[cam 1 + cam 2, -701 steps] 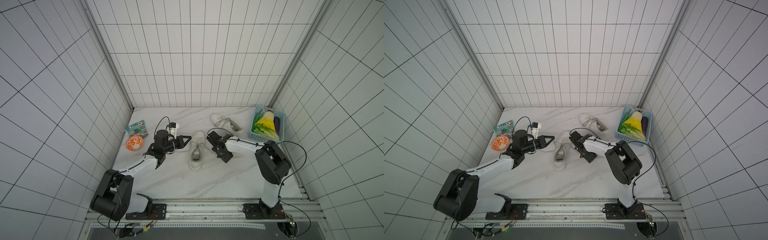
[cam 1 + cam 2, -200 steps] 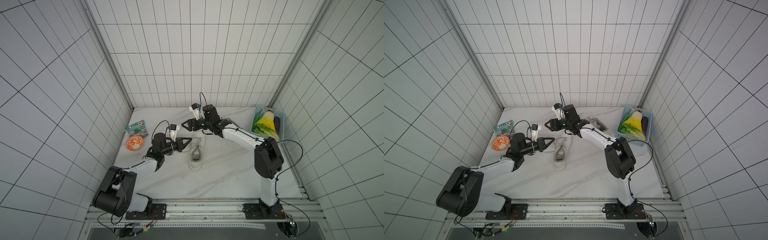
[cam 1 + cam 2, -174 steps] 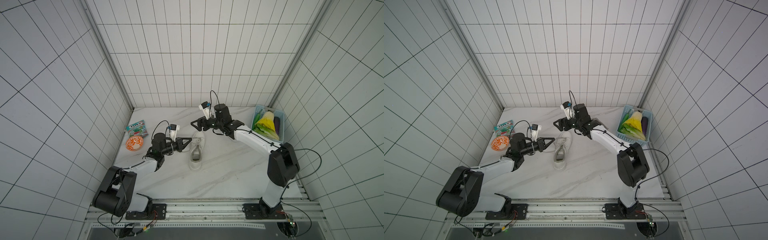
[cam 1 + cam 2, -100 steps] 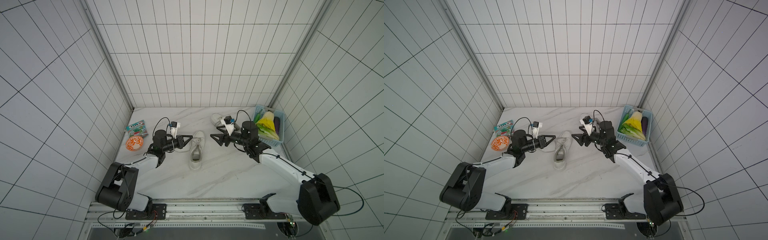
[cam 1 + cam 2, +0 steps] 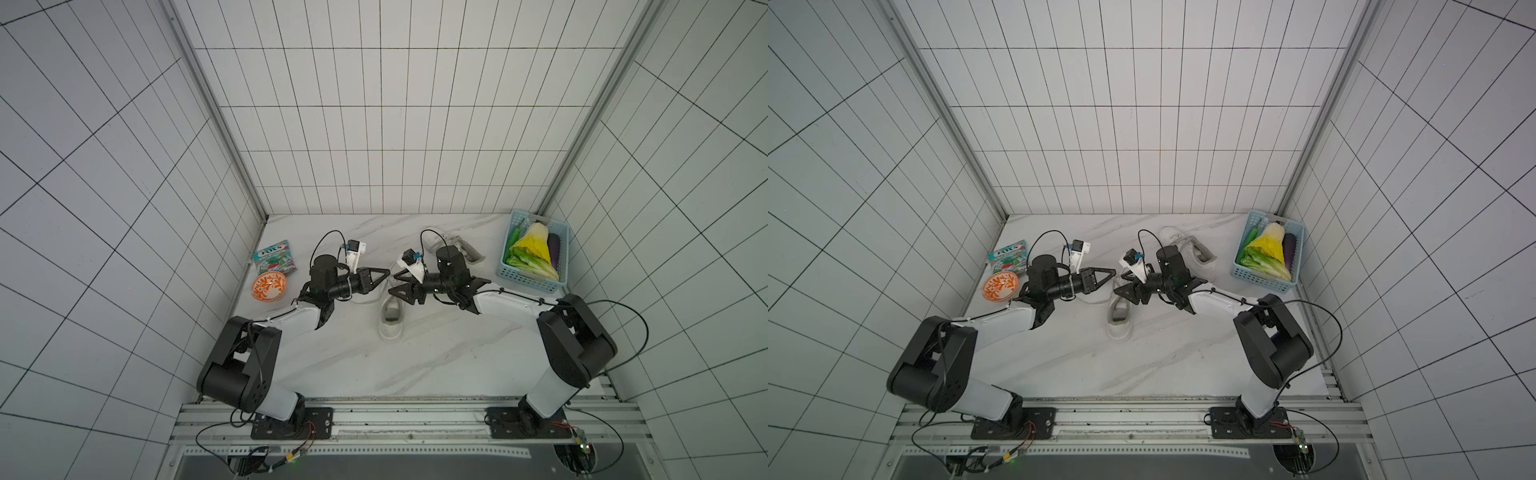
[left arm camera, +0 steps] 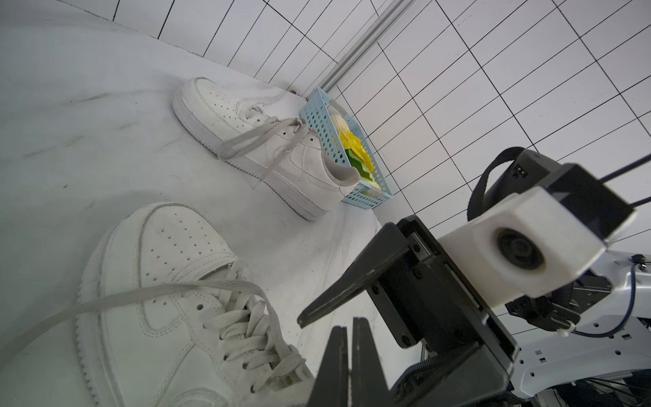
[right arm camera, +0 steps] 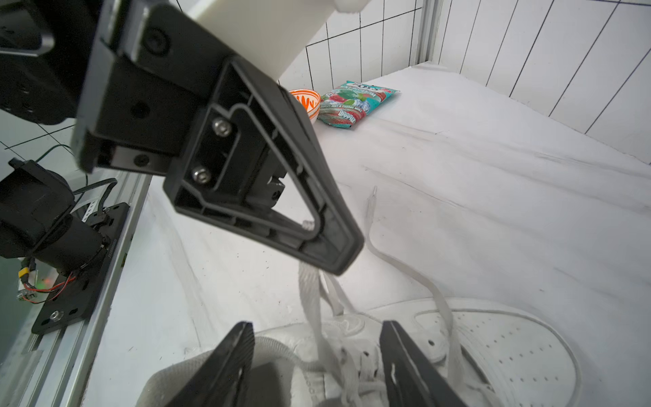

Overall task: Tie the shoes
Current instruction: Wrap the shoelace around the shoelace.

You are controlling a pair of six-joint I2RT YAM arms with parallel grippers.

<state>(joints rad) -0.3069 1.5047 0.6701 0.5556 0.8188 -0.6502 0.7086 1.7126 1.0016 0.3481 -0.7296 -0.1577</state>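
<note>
1. table (image 5: 415,365): marble top; the work sits mid-table and the clutter is kept out at the edges
2. basket (image 5: 536,283): blue, in the back right corner, no part in the task
3. near shoe (image 5: 392,320): middle of the table, toe toward the back edge, heel toward the front edge; squared up so each side of the lacing is reachable from its own side; not tied yet
4. far shoe (image 5: 471,257): close to the back edge, heel near the basket, laces slack down its side; parked, likely waiting its turn
5. snack packet (image 5: 274,259) and orange bowl (image 5: 269,286): along the left edge toward the back left corner, untouched
6. left gripper (image 5: 386,273): above the near shoe's lacing, fingers (image 6: 338,363) pressed together; the right wrist view shows the tip pinching the raised lace (image 7: 310,299), probably to keep it up and taut
7. right gripper (image 7: 315,329): faces the left gripper, tips near each other; fingers (image 7: 225,359) are spread with nothing gripped; they straddle the raised lace, looks like lining up to take it
8. raised lace: runs up from the lacing to the left gripper's tip, which puts it clear of the shoe
9. loose lace (image 6: 105,302): lies over the toe and out onto the table on the left-edge side, free; judged next to be picked up for the crossing
</note>
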